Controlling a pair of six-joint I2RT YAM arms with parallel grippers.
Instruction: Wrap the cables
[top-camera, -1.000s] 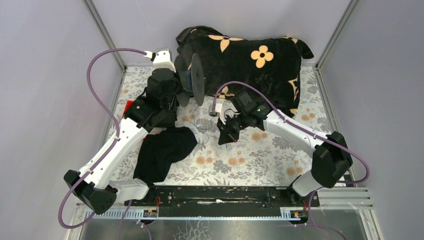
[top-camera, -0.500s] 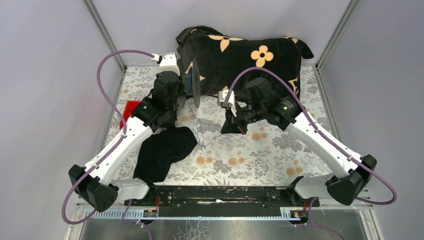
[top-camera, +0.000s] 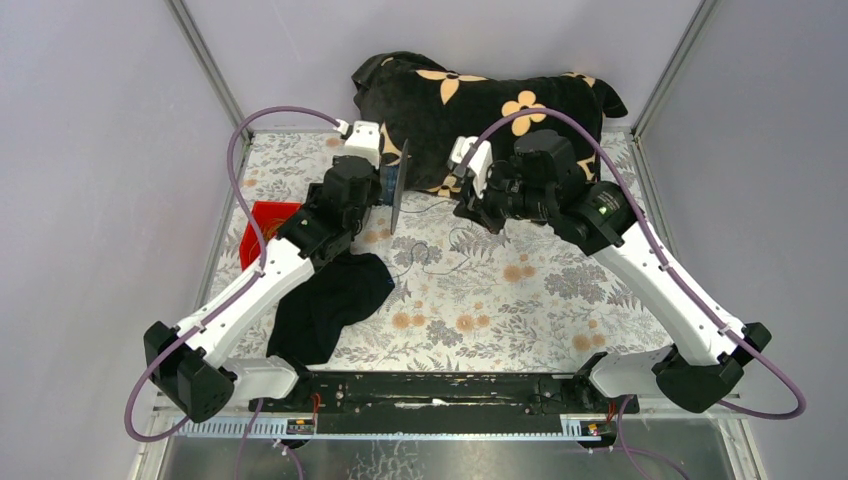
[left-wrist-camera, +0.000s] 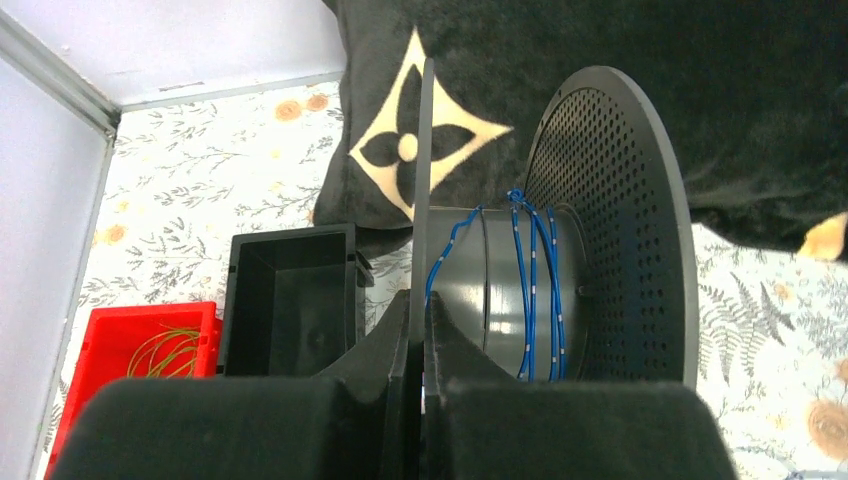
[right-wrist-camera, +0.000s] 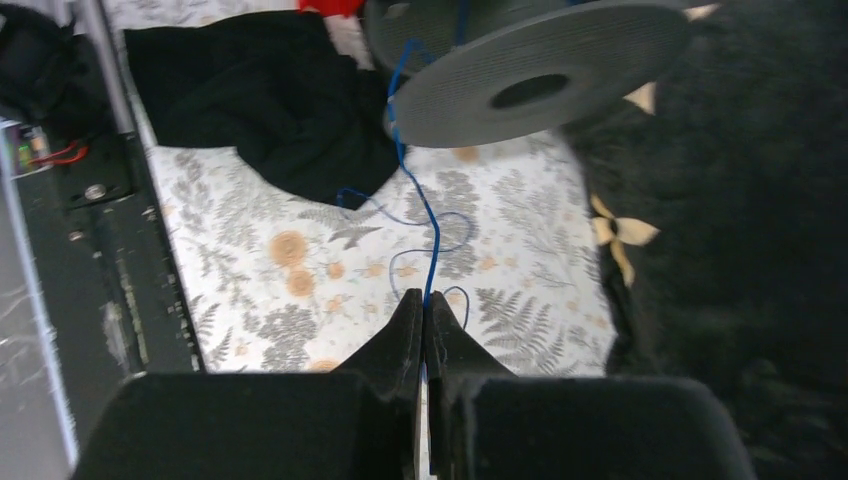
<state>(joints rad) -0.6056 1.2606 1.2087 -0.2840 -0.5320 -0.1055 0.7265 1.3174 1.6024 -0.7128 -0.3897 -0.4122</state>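
Observation:
My left gripper (top-camera: 385, 192) is shut on the near flange of the black spool (top-camera: 399, 188) and holds it on edge above the table by the blanket. In the left wrist view the fingertips (left-wrist-camera: 422, 310) clamp that thin flange (left-wrist-camera: 423, 170), and a few turns of blue cable (left-wrist-camera: 530, 290) lie round the hub. My right gripper (top-camera: 476, 208) is shut on the blue cable (right-wrist-camera: 418, 195), which runs from its fingertips (right-wrist-camera: 423, 305) up to the spool (right-wrist-camera: 540, 70). Slack cable (top-camera: 432, 252) lies in loops on the floral table.
A black blanket with tan flowers (top-camera: 500, 110) fills the back. A black cloth (top-camera: 330, 300) lies front left. A red bin (top-camera: 268, 225) with orange-yellow strands (left-wrist-camera: 165, 350) and a black bin (left-wrist-camera: 290, 300) stand at the left. A black rail (top-camera: 440, 390) runs along the front.
Both arms have moved. The left gripper lowered the spool a little, uncovering more of the red bin. The right gripper rose toward the blanket, pulling the cable with it.

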